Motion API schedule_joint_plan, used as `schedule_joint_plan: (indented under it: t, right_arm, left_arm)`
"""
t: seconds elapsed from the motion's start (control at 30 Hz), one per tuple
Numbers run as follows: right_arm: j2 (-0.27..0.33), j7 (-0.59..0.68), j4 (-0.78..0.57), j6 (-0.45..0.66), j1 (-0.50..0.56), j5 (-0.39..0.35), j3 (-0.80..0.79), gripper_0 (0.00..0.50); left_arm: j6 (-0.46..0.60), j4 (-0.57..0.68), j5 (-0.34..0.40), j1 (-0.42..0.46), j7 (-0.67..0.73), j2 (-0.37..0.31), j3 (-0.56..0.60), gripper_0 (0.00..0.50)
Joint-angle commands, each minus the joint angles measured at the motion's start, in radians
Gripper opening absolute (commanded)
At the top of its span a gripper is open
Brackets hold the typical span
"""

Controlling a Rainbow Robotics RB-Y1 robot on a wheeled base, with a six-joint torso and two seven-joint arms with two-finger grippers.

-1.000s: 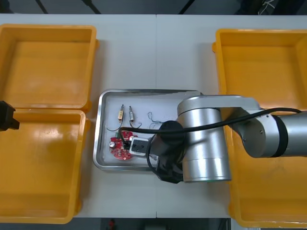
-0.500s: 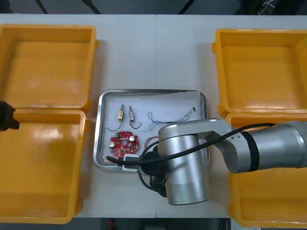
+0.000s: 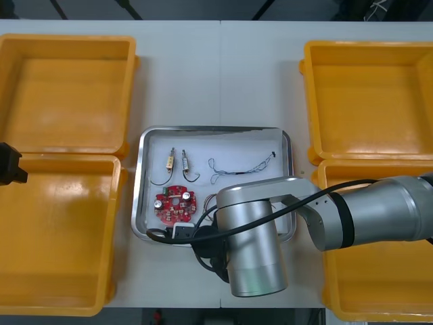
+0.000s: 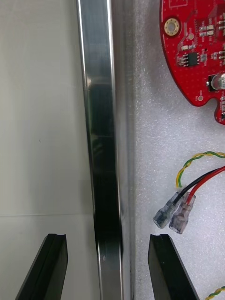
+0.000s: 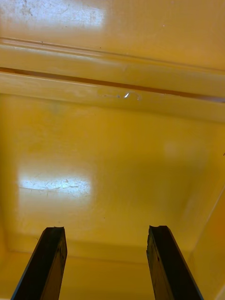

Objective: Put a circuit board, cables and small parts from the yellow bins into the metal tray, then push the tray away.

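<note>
The metal tray lies at the table's middle, white inside. In it are a round red circuit board, two small metal parts and a thin blue and white cable. My right gripper is at the tray's near edge, below the board. In the right wrist view the right gripper is open and straddles the tray's rim, one finger outside over the table and one inside. The circuit board and a red and yellow cable with clear end connectors lie beyond the inner finger. My left gripper is open over a yellow bin.
Two yellow bins stand at the left and two more yellow bins at the right, all showing bare floors. The left gripper is parked at the left bins' shared edge. My right arm's silver body covers the tray's near right corner.
My right arm has drawn back toward the table's near side. Its gripper left the spot to the right of the circuit board and now sits at the tray's near rim. The left arm stayed still.
</note>
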State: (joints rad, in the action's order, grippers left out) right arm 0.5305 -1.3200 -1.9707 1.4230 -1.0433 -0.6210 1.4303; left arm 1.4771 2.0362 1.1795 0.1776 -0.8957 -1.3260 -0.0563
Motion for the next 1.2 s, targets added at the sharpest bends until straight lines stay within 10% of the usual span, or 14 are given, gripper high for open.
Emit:
schedule_joint_plan:
  t: [0.03,0.1,0.17,0.3,1.2]
  right_arm:
    - [-0.021,-0.038,-0.008,-0.01,-0.024,0.012,0.019,0.5]
    - [-0.021,-0.041,-0.007,-0.012,-0.024,0.012,0.019,0.5]
    - [-0.021,-0.041,-0.007,-0.012,-0.024,0.012,0.019,0.16]
    - [-0.02,-0.042,-0.005,-0.012,-0.024,0.021,0.019,0.013]
    - [0.052,-0.113,0.087,-0.045,-0.185,0.099,0.019,0.0]
  left_arm:
    - [-0.009,0.021,-0.006,-0.015,-0.097,-0.05,0.013,0.5]
    - [-0.009,0.021,-0.006,-0.015,-0.097,-0.05,0.013,0.5]
    - [-0.009,0.021,-0.006,-0.015,-0.097,-0.05,0.013,0.5]
    - [-0.009,0.021,-0.006,-0.015,-0.097,-0.05,0.013,0.5]
    - [-0.009,0.021,-0.006,-0.015,-0.097,-0.05,0.013,0.5]
